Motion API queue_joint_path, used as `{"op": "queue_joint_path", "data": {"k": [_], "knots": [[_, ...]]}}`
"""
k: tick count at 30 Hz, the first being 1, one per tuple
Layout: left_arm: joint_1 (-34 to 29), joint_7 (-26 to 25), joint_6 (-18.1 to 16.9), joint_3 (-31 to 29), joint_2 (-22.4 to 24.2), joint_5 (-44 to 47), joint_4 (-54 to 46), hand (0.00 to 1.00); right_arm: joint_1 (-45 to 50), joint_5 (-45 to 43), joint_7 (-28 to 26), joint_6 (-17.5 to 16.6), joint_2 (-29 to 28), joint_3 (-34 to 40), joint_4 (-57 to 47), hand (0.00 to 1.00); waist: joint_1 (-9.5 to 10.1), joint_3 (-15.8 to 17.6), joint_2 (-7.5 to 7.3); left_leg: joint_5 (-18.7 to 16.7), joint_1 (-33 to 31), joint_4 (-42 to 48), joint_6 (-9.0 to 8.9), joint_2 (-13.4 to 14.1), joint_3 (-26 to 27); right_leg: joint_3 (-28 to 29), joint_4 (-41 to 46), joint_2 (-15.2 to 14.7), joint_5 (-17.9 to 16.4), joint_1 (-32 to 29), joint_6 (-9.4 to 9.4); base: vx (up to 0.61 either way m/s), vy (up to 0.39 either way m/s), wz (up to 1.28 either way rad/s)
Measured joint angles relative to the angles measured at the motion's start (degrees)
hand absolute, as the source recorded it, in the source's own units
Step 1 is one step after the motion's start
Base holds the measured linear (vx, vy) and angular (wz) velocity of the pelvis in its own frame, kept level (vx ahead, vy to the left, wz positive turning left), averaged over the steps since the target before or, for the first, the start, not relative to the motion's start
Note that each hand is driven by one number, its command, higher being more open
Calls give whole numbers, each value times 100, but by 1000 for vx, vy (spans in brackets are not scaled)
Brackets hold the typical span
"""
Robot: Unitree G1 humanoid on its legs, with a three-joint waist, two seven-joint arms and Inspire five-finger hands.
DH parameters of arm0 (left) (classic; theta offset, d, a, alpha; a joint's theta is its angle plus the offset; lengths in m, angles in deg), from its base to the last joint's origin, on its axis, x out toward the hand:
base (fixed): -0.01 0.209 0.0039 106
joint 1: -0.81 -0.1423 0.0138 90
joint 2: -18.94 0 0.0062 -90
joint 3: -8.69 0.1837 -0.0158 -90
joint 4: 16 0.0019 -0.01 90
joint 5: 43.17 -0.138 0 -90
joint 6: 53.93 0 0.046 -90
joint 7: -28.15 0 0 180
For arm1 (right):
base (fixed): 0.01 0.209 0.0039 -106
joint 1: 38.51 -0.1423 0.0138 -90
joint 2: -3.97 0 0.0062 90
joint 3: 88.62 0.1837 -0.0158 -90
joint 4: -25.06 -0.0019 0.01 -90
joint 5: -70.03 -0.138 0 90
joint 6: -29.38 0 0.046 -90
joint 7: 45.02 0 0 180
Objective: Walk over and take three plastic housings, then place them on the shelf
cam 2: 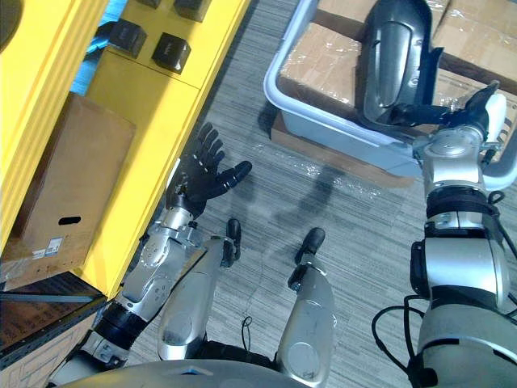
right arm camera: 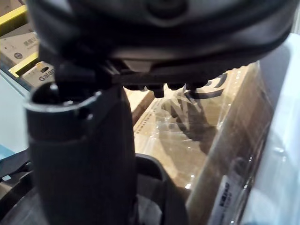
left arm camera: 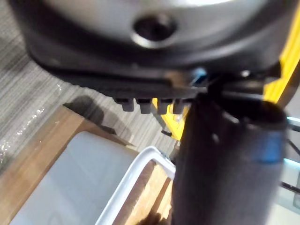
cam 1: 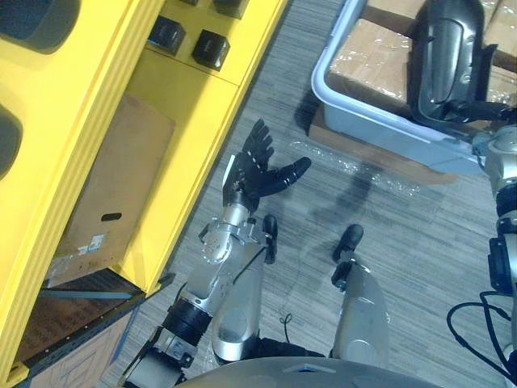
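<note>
A large dark plastic housing (cam 2: 394,58) lies on the boxes in the pale tub, not yet held. My right hand (cam 2: 464,113) has its fingers spread at the housing's lower edge, the white-covered thumb on the other side. The same housing (right arm camera: 154,187) shows dark past the thumb in the right wrist view. My left hand (cam 1: 257,171) hovers above the floor beside the yellow shelf (cam 1: 186,121), fingers spread and holding nothing. Two small black parts (cam 1: 212,48) (cam 1: 168,34) lie on a lower level of the shelf.
The pale tub (cam 1: 363,113) holds plastic-wrapped cardboard boxes (cam 1: 371,52) and rests on a wooden board (left arm camera: 42,154). A brown carton (cam 1: 113,186) sits on a lower level of the shelf. Grey striped carpet (cam 1: 339,202) lies between shelf and tub.
</note>
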Motion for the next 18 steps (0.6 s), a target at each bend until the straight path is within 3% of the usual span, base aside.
{"op": "queue_joint_path", "data": {"k": [2,3,8,18], "knots": [[-35,2,-7,29,-13,26,98,100,-115,-157,3,1,45,-170,60,100,51,-19,28,14,-70,-23,19,-54,-53,-65,0,-56,-11,-22,-15,-29,60,18],[-44,3,-7,49,-10,31,119,100,-136,-160,2,1,55,-192,89,0,60,-26,39,23,-69,-57,19,-79,-54,-79,-1,-84,-13,-24,-17,-19,46,16],[-168,76,-111,131,-11,209,132,100,-183,-120,-28,30,207,-463,216,0,191,-98,145,74,-97,-132,24,-171,-117,-194,-47,-159,-10,6,-16,-3,34,12],[-296,241,-230,136,0,219,122,100,-419,124,-336,733,637,-678,815,0,281,-143,208,118,74,-192,-36,-123,-281,-396,-120,-79,-92,268,-78,21,-2,6]]}}
